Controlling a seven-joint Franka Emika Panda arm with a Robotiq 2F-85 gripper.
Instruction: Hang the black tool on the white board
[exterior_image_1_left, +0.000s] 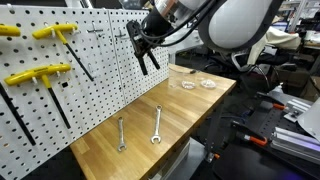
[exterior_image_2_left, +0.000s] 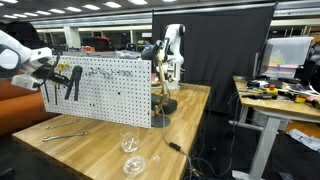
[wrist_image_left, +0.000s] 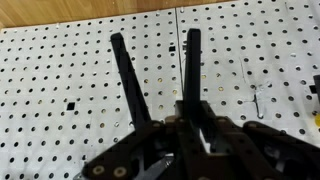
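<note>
I am at the hanging step, with the robot's dark gripper pinching the small all-black plier-like tool, slim handles splayed, just in front of the large upright white pegboard; next, I judge, I must ease it onto a metal hook.

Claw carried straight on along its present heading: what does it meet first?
The white pegboard, which fills the wrist view ahead. The black tool held in the claw juts forward, so its handles would likely touch first; the gap is hard to judge.
</note>
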